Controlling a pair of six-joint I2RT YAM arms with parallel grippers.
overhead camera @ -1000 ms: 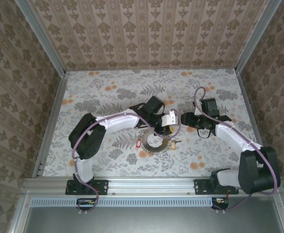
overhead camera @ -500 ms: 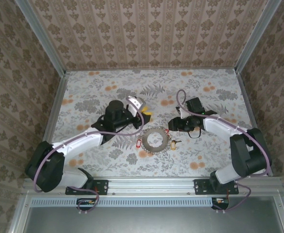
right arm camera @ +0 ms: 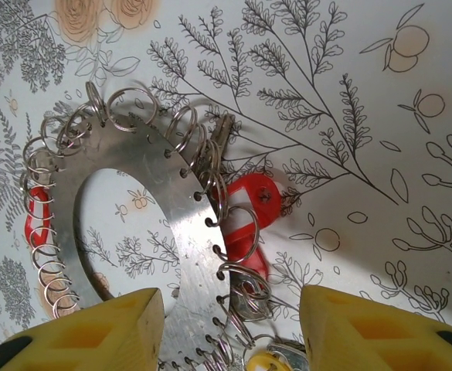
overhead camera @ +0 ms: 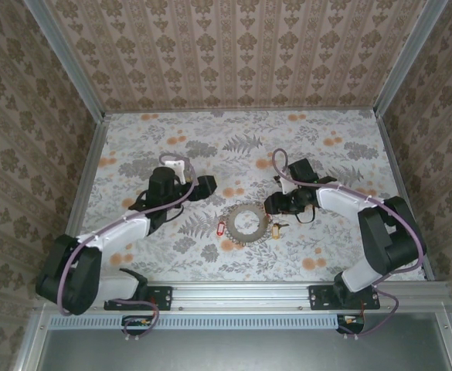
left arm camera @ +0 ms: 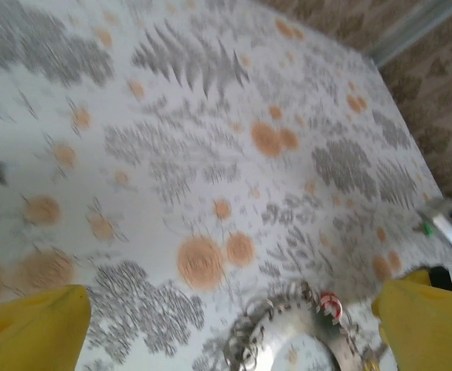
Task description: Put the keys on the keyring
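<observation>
Just one keyring, two red keys at its rim.

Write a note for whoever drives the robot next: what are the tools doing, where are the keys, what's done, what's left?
Left tool: open, empty, left of the keyring.
Right tool: open, holding nothing, over the keyring's rim.
Keys: red key at the rim beneath that tool, second red key at the opposite rim, brassy key beside the ring.
Done: cannot tell whether any key is threaded.
Left: get loose keys onto the keyring.
</observation>
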